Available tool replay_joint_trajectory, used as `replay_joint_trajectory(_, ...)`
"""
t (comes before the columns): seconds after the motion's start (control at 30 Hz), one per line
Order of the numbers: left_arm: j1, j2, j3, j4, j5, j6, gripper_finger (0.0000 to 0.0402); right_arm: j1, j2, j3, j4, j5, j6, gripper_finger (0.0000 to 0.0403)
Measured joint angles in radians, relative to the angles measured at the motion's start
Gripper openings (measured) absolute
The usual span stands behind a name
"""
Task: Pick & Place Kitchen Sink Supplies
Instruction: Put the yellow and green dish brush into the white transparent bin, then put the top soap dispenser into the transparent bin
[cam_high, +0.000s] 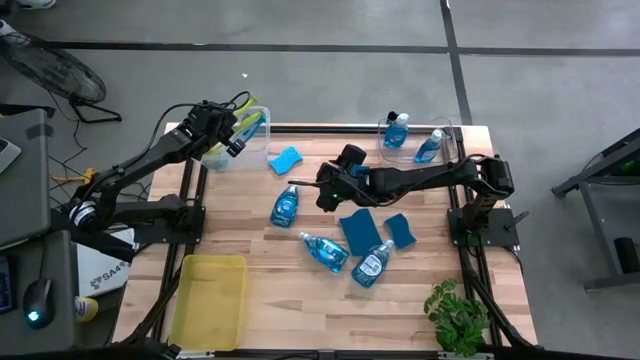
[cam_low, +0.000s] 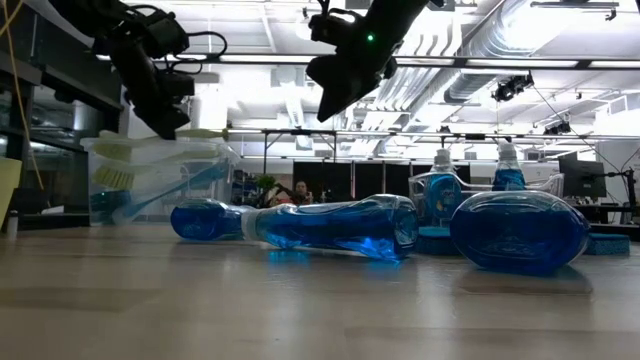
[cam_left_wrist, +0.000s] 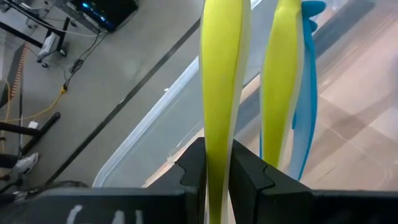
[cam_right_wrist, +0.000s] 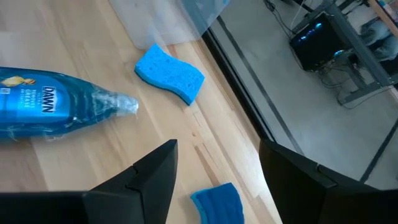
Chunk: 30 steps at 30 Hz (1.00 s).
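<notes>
My left gripper (cam_high: 234, 140) (cam_left_wrist: 217, 158) is at the far left, shut on a yellow-green dish brush (cam_left_wrist: 221, 74) over the clear bin (cam_high: 252, 150). A second brush (cam_left_wrist: 283, 93) with a blue part lies beside it in the bin. My right gripper (cam_high: 325, 193) (cam_right_wrist: 217, 162) hangs open above the table's middle, holding nothing. Below it lie a soap bottle (cam_right_wrist: 50, 109) on its side and two blue sponges (cam_right_wrist: 171, 71) (cam_right_wrist: 217, 202). Two more bottles (cam_high: 322, 250) (cam_high: 372, 265) and two sponges (cam_high: 358, 232) (cam_high: 400, 230) lie flat nearer the front. My left gripper pinches the brush's yellow-green handle (cam_left_wrist: 217, 146) between its two fingers. The handle runs straight out ahead of the fingers, which slant down toward the bin. Whether the brush's far end rests in the bin, I cannot tell.
A second clear bin (cam_high: 450, 135) at the far right holds two upright soap bottles (cam_high: 397, 130) (cam_high: 430, 146). A yellow tray (cam_high: 210, 300) sits at the near left, and a green plant (cam_high: 456, 316) at the near right corner. Bare wood lies along the front edge.
</notes>
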Motion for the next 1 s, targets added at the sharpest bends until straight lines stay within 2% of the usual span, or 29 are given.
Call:
replay_joint_trajectory(0.2, 0.0, 0.015, 0.0, -0.001, -0.013, -0.001, 0.004, 0.0, 0.0, 0.0, 0.0, -0.016, -0.001, 0.022)
replay_joint_trajectory(0.47, 0.0, 0.104, 0.008, 0.009, 0.01, 0.0, 0.004, 0.0, 0.0, 0.0, 0.0, -0.014, -0.002, 0.022)
replay_joint_trajectory(0.77, 0.0, 0.101, 0.005, 0.01, 0.013, -0.002, 0.0042, -0.002, 0.0, 0.0, 0.0, -0.011, -0.01, 0.022)
replay_joint_trajectory(0.87, 0.0, 0.101, 0.005, 0.009, 0.012, -0.002, 0.0061, -0.008, 0.0, 0.0, 0.0, -0.024, -0.008, 0.022)
replay_joint_trajectory(1.0, 0.0, 0.104, 0.014, -0.029, -0.003, -0.001, 0.0113, -0.008, 0.0, 0.0, 0.0, -0.028, -0.008, 0.022)
